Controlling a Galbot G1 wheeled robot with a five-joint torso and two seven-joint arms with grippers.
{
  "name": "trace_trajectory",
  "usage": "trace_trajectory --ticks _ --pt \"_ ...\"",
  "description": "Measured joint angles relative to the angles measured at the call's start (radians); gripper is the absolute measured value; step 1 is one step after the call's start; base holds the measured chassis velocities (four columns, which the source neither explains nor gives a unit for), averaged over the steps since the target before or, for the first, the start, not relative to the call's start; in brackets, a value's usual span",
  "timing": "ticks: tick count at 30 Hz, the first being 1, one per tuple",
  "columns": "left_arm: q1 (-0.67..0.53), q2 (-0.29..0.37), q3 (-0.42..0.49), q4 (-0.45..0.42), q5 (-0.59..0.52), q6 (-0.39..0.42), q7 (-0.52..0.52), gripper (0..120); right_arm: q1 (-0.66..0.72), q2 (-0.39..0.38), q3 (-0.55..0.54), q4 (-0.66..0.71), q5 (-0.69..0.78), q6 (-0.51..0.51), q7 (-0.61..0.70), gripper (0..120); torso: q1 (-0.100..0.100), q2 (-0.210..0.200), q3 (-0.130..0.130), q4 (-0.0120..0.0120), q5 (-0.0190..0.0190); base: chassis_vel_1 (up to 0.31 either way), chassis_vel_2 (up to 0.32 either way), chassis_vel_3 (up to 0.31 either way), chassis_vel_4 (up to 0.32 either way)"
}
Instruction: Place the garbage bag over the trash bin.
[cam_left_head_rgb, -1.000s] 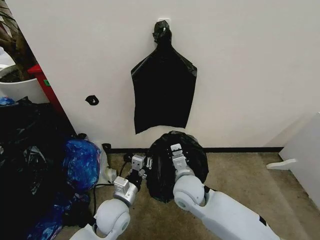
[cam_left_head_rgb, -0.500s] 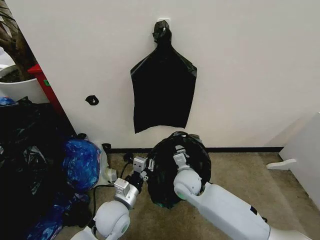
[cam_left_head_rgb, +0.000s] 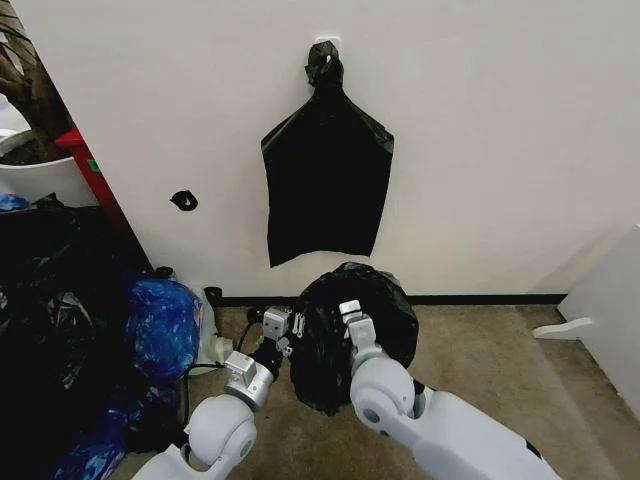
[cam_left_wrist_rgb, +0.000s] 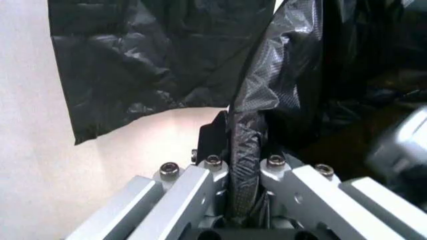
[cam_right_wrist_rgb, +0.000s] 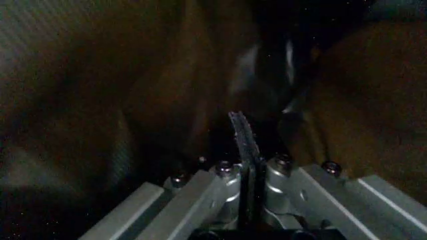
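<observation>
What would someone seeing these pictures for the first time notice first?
First, the garbage bag, a glossy black bundle low against the wall, held between both arms. The left gripper is shut on a fold of its edge and the right gripper spreads the film from inside. Next, a flat black bag hangs from a hook on the wall above, and a shiny blue bag lies on the floor to the left.

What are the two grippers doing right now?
Left gripper: shut on a fold of the garbage bag.
Right gripper: shut and empty, spreading the garbage bag from inside.
</observation>
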Motion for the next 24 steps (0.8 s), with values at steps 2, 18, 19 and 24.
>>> trace_trajectory --ticks 2,18,19,24 --pt "0.002 0.003 0.0 -0.009 0.0 0.0 0.001 1 0.004 0.008 0.0 -0.035 0.0 -0.017 0.002 0 0.0 0.0 0.0 0.0 0.0001 0.0 0.0 0.0 0.0" --pt "0.036 0.008 0.001 -0.062 -0.013 0.01 0.004 1 0.043 0.034 -0.005 -0.25 -0.303 -0.082 -0.006 0 0.0 0.0 0.0 0.0 0.0001 0.0 0.0 0.0 0.0" --pt "0.036 0.007 0.001 -0.062 -0.014 0.011 0.003 1 0.036 0.03 -0.004 -0.239 -0.331 -0.061 -0.018 0 0.0 0.0 0.0 0.0 0.0001 0.0 0.0 0.0 0.0" --pt "0.031 0.007 0.001 -0.057 -0.015 0.012 0.002 1 0.012 0.007 -0.009 -0.149 -0.334 0.021 -0.069 0 0.0 0.0 0.0 -0.0001 0.0001 0.0 0.0 0.0 0.0"
